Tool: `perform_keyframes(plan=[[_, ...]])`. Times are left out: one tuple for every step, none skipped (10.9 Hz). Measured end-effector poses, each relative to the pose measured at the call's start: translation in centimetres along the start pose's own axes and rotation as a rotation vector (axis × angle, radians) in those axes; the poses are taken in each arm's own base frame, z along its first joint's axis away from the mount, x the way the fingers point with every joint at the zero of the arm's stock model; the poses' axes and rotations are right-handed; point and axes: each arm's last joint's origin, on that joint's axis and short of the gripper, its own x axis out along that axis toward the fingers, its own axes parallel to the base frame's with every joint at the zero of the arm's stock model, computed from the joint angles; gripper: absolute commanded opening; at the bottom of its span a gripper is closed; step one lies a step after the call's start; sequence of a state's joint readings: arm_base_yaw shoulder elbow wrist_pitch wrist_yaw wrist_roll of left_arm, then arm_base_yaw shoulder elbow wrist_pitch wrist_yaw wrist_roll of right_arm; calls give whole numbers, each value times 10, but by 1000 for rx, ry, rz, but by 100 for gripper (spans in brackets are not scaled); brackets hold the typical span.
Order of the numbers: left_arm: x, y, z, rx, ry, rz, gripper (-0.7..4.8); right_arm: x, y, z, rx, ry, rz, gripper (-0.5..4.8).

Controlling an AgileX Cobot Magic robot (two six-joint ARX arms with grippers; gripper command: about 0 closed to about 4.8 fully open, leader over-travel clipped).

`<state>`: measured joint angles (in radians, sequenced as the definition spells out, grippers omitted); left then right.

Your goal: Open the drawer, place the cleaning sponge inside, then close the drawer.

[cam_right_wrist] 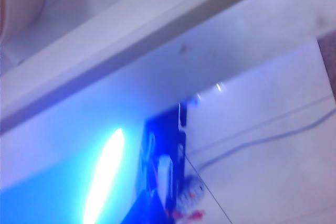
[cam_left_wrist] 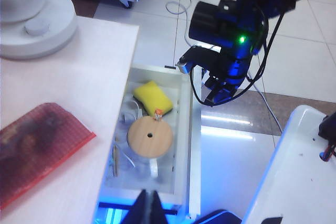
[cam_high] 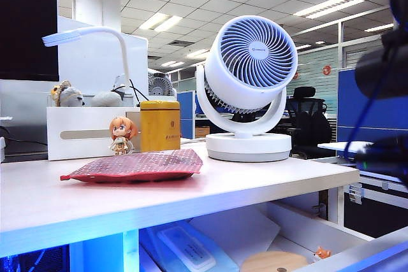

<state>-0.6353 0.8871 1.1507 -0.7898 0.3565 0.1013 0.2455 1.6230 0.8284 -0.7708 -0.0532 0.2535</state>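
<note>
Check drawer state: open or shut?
Open. The left wrist view looks straight into the drawer, pulled out past the desk edge, with the cleaning sponge and a round wooden disc inside.

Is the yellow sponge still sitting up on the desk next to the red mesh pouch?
No. The cleaning sponge lies inside the open drawer, beside a round wooden disc.

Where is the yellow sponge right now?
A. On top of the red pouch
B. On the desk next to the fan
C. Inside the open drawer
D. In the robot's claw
C. The left wrist view shows the cleaning sponge lying inside the open drawer, beside a round wooden disc, with no claw touching it.
</note>
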Motion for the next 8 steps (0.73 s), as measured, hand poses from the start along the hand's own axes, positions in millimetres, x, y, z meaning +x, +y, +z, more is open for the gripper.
perform_keyframes(plan=[[0, 0, -1, -3, 7, -1, -5, 4, 0, -1, 4, -16, 4, -6], [0, 0, -1, -5, 12, -1, -5, 8, -1, -1, 6, -42, 11, -6], [0, 0, -2, -6, 15, -2, -5, 12, -1, -1, 5, -69, 18, -6], [0, 0, -2, -6, 16, -2, -5, 18, -1, 0, 3, -124, 33, -6], [0, 0, -1, -6, 16, -1, -5, 21, -1, 1, 4, -160, 43, -6], [0, 0, -2, -6, 16, -1, -5, 22, -1, 1, 3, -173, 46, -6], [0, 0, -2, -6, 16, -1, -5, 22, -1, 3, 2, -187, 49, -6], [0, 0, -2, -6, 16, -1, -5, 21, 0, 6, 1, -218, 58, -6]])
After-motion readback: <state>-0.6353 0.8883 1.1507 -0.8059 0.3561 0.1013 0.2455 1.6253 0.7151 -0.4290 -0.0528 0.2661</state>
